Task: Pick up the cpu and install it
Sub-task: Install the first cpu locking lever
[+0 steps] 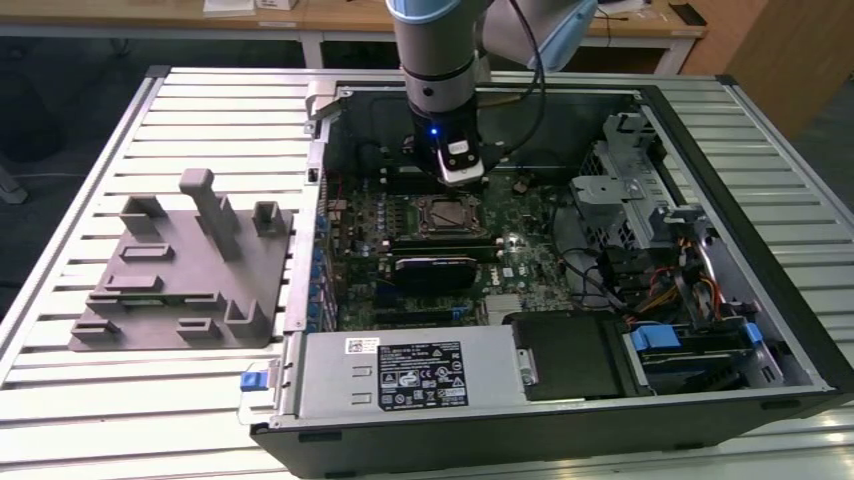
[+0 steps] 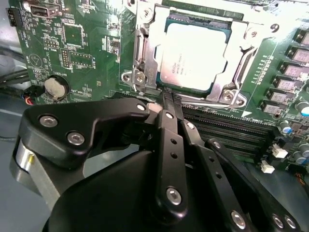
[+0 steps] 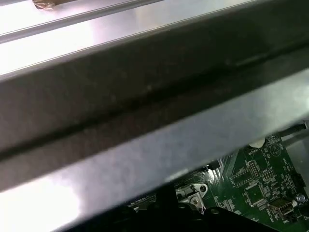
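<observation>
Black gripper (image 2: pixel 166 99) linkages crowd the second wrist view, the fingers drawn together to a closed tip holding nothing, just beside the socket (image 2: pixel 193 53) where the cpu (image 2: pixel 193 57) already sits inside its metal frame. Across the slatted table (image 1: pixel 200 110), from the exterior view's left to its right, stands the grey fixture (image 1: pixel 187 265) near one edge, then the open computer case (image 1: pixel 547 270) with the arm (image 1: pixel 441 60) reaching down over the motherboard (image 1: pixel 441 250).

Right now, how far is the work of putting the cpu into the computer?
The placing looks done: in the second wrist view the cpu lies flat inside the socket frame on the motherboard. The pincer is closed, holds nothing, and sits just beside the socket. In the exterior view the arm stands over the open computer case. Whether the socket is locked, I cannot tell.
</observation>
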Robot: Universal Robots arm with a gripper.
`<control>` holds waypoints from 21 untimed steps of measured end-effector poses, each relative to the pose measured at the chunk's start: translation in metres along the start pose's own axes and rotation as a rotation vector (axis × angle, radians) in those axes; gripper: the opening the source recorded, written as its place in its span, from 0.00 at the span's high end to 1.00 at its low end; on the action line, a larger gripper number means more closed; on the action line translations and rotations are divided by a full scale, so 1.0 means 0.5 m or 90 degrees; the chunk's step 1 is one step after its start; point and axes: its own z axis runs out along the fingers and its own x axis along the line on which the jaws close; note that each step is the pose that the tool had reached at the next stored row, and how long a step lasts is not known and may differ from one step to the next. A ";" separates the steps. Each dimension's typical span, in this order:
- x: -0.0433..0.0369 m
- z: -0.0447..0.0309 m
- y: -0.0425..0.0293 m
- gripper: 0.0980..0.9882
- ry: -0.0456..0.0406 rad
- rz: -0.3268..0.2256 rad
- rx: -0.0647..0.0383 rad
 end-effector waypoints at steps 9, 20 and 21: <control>-0.002 -0.013 0.002 0.99 0.0009 0.000 -0.002; 0.001 -0.012 0.008 0.99 0.0012 0.001 -0.003; 0.001 -0.012 0.009 0.99 0.0013 0.001 -0.003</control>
